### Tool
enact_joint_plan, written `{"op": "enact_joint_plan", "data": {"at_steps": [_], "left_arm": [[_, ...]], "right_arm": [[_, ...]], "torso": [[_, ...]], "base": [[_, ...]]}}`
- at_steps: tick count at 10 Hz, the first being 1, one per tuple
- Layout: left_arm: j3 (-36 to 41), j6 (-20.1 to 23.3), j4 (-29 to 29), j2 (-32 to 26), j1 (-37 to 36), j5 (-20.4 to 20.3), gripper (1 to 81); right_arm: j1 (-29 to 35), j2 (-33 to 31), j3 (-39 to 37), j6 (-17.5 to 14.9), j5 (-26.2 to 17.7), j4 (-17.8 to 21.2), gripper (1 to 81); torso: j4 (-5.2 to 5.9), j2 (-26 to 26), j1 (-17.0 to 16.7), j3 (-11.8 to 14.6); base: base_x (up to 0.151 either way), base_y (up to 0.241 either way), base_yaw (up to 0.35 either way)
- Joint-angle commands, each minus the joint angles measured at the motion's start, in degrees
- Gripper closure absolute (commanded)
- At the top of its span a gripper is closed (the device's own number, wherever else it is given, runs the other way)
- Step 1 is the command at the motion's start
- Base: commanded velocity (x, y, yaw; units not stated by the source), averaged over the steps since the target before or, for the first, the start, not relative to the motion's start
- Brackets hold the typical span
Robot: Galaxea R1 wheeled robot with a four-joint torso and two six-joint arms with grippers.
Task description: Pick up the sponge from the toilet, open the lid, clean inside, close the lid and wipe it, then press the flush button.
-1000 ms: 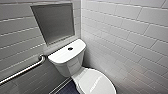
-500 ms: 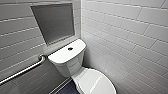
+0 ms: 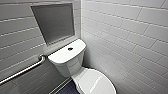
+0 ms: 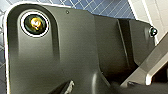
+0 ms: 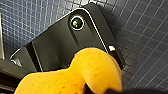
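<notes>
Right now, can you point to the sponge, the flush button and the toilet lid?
sponge [image 5: 95,67]: right wrist view, on its orange rounded bulge.
flush button [image 3: 70,48]: head view, on the dark button's centre.
lid [image 3: 96,82]: head view, on the middle of its white closed top.

tank top: bare around flush button, open from above | lid: down, surface bare | right of toilet: tiled wall close beside bowl, tight | left: grab bar juts from wall, narrow floor strip between it and toilet | behind: flat grey panel above tank | sponge: over open floor tiles
</notes>
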Motion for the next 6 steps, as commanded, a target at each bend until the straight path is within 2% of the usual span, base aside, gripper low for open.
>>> {"op": "enact_joint_plan", "data": {"at_steps": [1,2,4,6], "left_arm": [[12.4,0.1,1.4,-9.7,-3.2,4.6,1.0],[12.4,0.0,1.4,-8.8,-3.6,4.7,1.0],[13.1,-0.2,0.4,-7.8,-6.3,4.6,1.0],[15.9,-5.6,0.0,-8.7,-11.2,4.8,1.0]], "right_arm": [[-1.4,1.0,-1.2,-2.4,-0.6,1.5,81.1],[-1.0,1.1,-1.0,-2.5,-0.3,1.2,81.1],[-0.7,1.7,-1.0,-2.5,0.6,-1.8,81.1],[-1.0,2.1,-1.4,-2.6,2.1,-4.1,81.1]], "torso": [[0.00,0.0,0.0,0.0],[0.00,0.0,0.0,0.0],[0.00,0.0,0.0,0.0],[0.00,0.0,0.0,0.0]], "base": [[0.000,0.000,0.000],[0.000,0.000,0.000],[0.000,0.000,0.000],[0.000,0.000,0.000]]}}
